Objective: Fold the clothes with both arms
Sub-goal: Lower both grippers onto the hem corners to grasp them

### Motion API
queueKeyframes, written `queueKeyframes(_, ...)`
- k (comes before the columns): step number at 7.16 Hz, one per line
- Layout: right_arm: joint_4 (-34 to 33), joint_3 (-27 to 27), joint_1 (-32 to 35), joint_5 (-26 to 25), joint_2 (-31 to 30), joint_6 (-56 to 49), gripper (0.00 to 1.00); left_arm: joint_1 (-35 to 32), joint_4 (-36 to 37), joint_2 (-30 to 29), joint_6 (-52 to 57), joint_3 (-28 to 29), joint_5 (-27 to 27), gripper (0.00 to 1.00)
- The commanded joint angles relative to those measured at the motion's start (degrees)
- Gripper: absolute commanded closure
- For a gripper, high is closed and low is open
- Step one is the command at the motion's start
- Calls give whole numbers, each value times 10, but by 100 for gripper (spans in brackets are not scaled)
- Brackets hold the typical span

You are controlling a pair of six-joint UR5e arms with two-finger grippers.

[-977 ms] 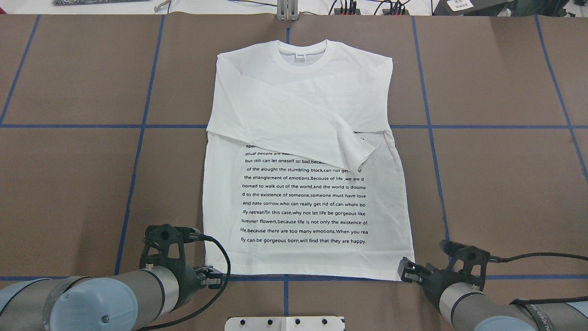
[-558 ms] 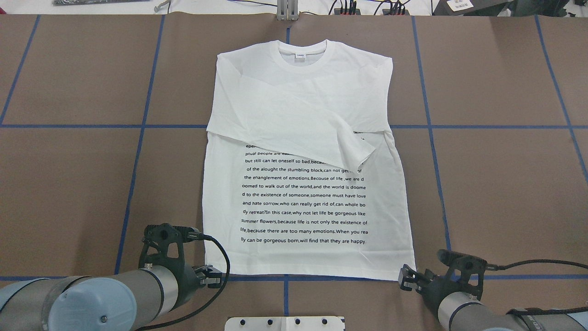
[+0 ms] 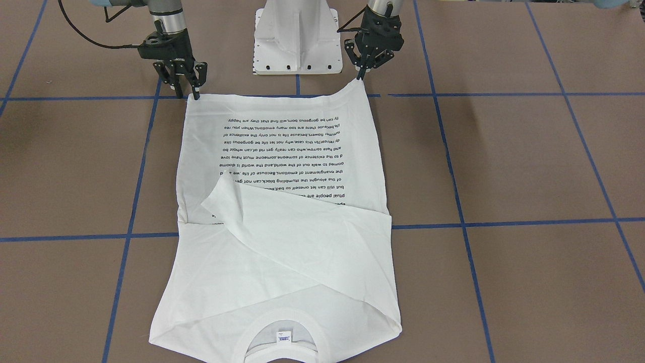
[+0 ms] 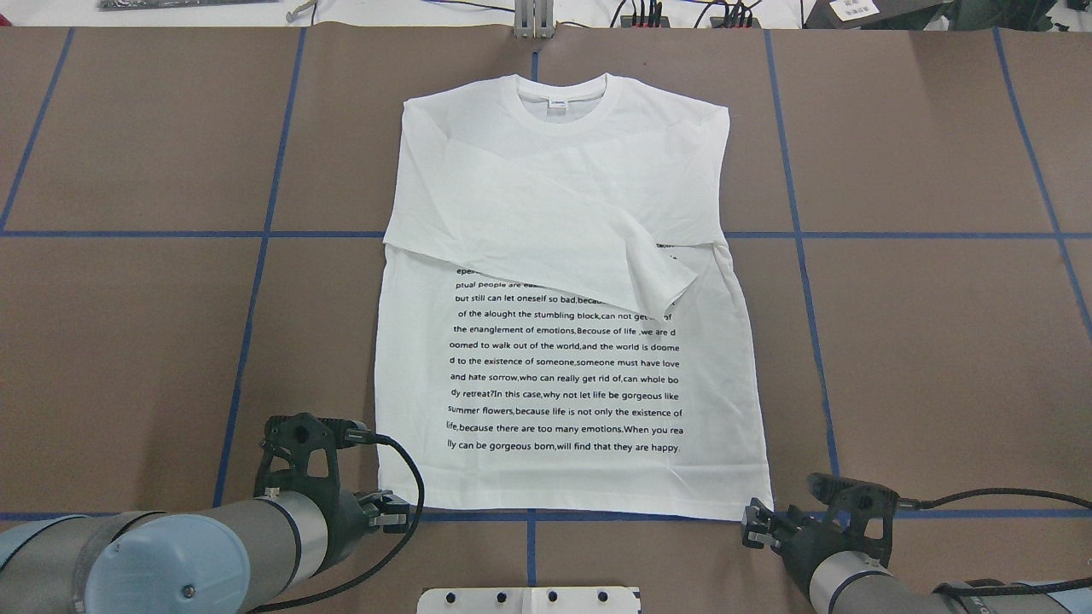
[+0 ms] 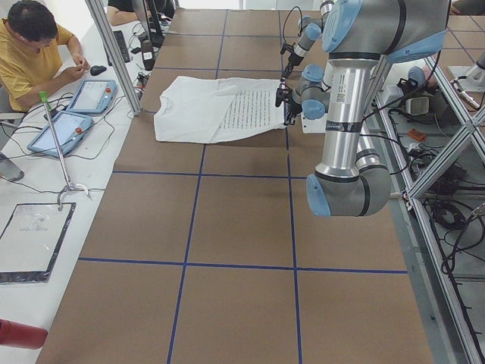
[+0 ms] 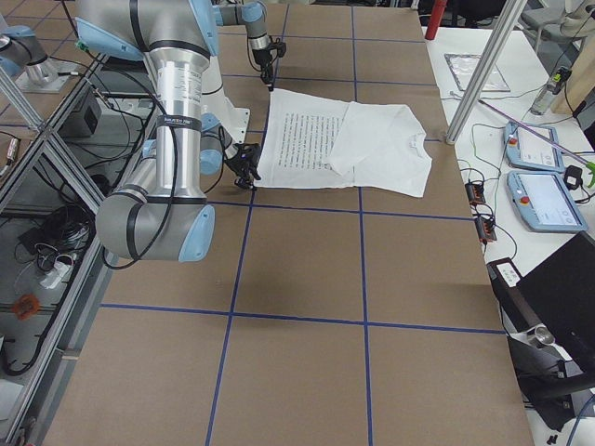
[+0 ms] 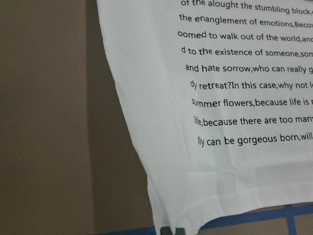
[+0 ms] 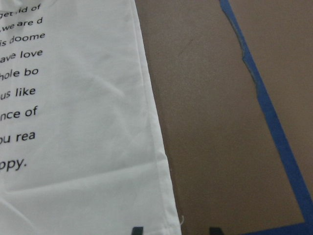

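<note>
Left fingers closed on shirt hem corner. Right fingers open, straddling the opposite corner on the worktop.

A table covered in brown sheeting, ruled into large squares by blue tape lines, filled nearly every view. At the middle of one long edge of the table stood a white pedestal base. Along the table's opposite long side ran a white bench carrying two tablet-like pendants (screens up, cables trailing) and a flat sheet in a dark frame. A person in a yellow shirt sat at that bench. An aluminium post rose between bench and table. Below the table's pedestal side, an aluminium frame held loose cables. Light fell evenly on the table, with only soft shadows.
</note>
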Motion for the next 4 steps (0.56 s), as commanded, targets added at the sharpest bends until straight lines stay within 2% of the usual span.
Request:
queueKeyframes(1,-5,-1,-3,0,1,-1,55,0,0,1,0,-1,0,100)
queueKeyframes(3,-5,1,-2,0,9,-3,67,0,0,2,-1,-3,0,100)
queueKeyframes(4,-7,2,-2,0,10,-4,67,0,0,2,-1,-3,0,100)
